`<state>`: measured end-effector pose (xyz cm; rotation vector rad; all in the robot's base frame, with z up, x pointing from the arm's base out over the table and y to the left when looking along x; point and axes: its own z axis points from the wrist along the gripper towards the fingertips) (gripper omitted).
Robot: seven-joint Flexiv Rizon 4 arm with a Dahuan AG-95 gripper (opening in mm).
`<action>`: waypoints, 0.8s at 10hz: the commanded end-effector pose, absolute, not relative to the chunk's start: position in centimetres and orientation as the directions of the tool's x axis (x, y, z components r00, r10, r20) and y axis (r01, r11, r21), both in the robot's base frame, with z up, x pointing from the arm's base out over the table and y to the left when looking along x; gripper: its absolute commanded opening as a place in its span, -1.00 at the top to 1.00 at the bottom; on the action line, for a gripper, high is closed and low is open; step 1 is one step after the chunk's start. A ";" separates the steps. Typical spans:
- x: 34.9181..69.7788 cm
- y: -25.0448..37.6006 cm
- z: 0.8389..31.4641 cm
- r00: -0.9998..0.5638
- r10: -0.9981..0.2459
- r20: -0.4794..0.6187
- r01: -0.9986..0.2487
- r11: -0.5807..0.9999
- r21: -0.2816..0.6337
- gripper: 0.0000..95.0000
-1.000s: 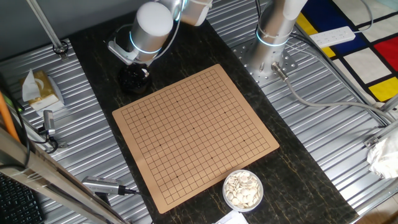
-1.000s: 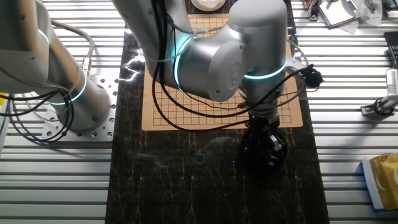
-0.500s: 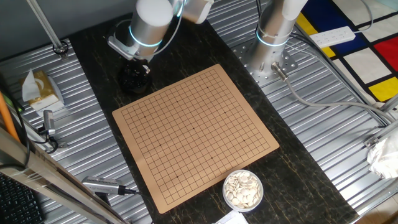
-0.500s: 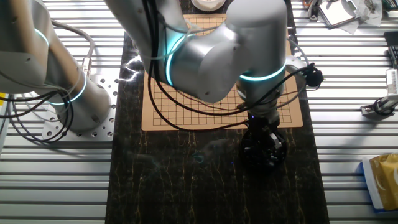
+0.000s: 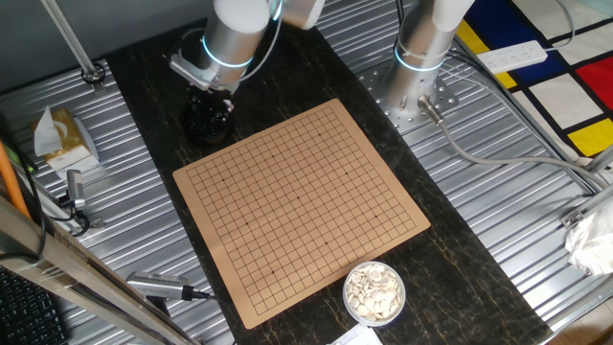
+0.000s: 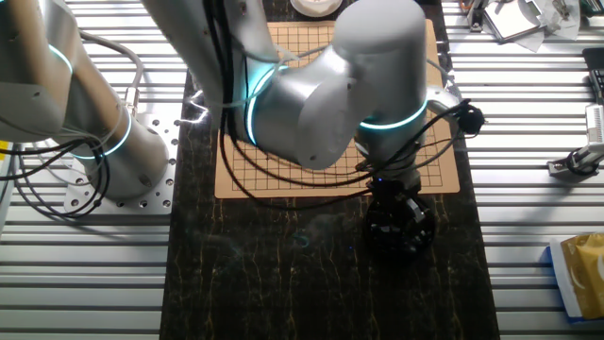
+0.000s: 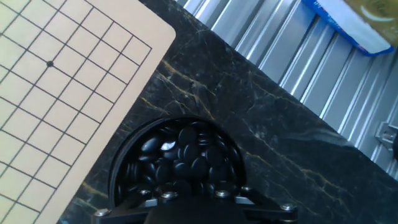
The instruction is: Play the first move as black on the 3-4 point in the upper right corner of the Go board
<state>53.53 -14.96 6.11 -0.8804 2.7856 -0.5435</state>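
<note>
Beneath the arm's jaws, glossy round black stones fill a dark round bowl just beside the tan wooden Go board.
Tiny, hard and slippery: pinch one stone by its rim; the jaws are partly open.

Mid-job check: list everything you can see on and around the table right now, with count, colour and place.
Go board: one, tan with black grid, centre of the dark mat, no stones on it.
Bowl of black stones: one, black, off the board's corner, under the hand.
Bowl of white stones: one, white, at the board's opposite end.
Tissue pack: one, yellowish, on the ribbed metal beside the mat.
Power strip: one, white, on the coloured floor.
Second arm's base: one, silver, beyond the board.
Gripper: one, over the black bowl, partly open.
</note>
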 end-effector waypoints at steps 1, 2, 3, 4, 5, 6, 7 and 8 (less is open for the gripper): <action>53.9 -15.0 5.8 -0.808 -0.585 -0.067 -0.515 0.757 -0.403 0.20; 53.9 -15.0 5.8 -0.809 -0.584 -0.068 -0.513 0.758 -0.401 0.60; 53.9 -15.0 5.8 -0.807 -0.587 -0.067 -0.518 0.758 -0.397 0.60; 53.8 -15.1 5.8 -0.810 -0.583 -0.065 -0.517 0.761 -0.393 0.60; 53.8 -15.1 5.7 -0.813 -0.579 -0.064 -0.514 0.764 -0.390 0.60; 53.8 -15.1 5.7 -0.812 -0.580 -0.067 -0.515 0.765 -0.387 0.60; 53.8 -15.1 5.8 -0.808 -0.585 -0.070 -0.517 0.761 -0.391 0.60; 53.9 -14.8 6.5 -0.793 -0.605 -0.070 -0.532 0.744 -0.404 0.60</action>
